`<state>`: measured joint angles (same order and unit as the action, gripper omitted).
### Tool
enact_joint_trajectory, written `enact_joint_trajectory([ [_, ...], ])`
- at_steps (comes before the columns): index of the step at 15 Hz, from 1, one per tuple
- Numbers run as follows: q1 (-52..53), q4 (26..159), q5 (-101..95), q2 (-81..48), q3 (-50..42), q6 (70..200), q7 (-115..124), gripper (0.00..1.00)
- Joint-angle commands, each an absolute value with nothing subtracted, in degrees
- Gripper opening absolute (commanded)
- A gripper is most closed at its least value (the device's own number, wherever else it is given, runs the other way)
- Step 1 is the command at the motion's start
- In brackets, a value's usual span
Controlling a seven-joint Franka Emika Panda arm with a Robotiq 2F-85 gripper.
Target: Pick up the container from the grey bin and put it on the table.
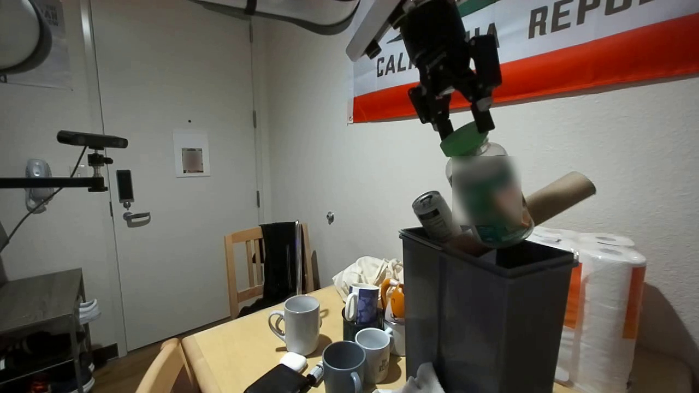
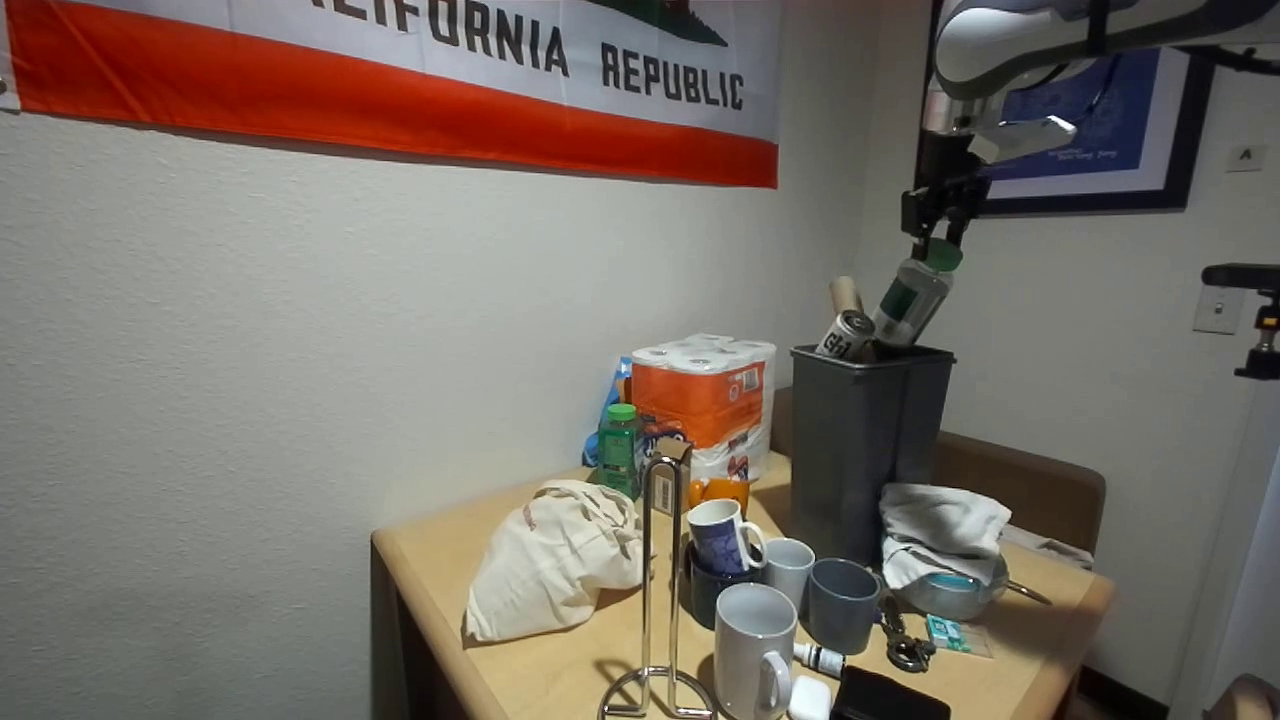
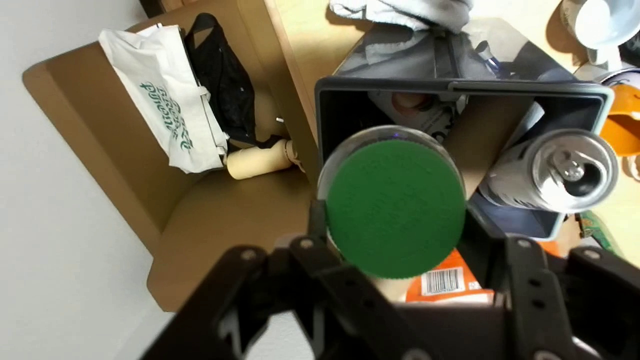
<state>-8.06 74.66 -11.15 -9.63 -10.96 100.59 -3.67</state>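
While gripper (image 1: 466, 127) clasps green lid (image 3: 395, 210) between fingers (image 1: 483, 118), container (image 2: 912, 298) is tilted at mouth of grey bin (image 1: 475, 327); cannot tell whether base clears rim. Can (image 3: 525, 172) and cardboard tube (image 1: 562, 196) jut from bin beside it. Bin stands on table (image 1: 240, 344) near edge facing brown chair (image 3: 230, 230), paper roll pack (image 2: 700, 400) just beside it; cloth bag (image 2: 560, 560) lies near opposite edge

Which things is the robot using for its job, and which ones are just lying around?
For the job:
green-lidded container
hand
grey bin
table

Just lying around:
drink can and cardboard tube, poking from the bin
mugs
cloth bag
paper rolls
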Motion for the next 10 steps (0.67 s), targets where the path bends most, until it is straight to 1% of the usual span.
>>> enact_joint_trajectory([
  [1,-6.6,69.9,-13.7,-9.8,-10.7,94.3,-2.9,0.40],
  [10,-0.8,57.2,-20.3,-12.7,-10.1,78.1,-7.0,0.40],
])
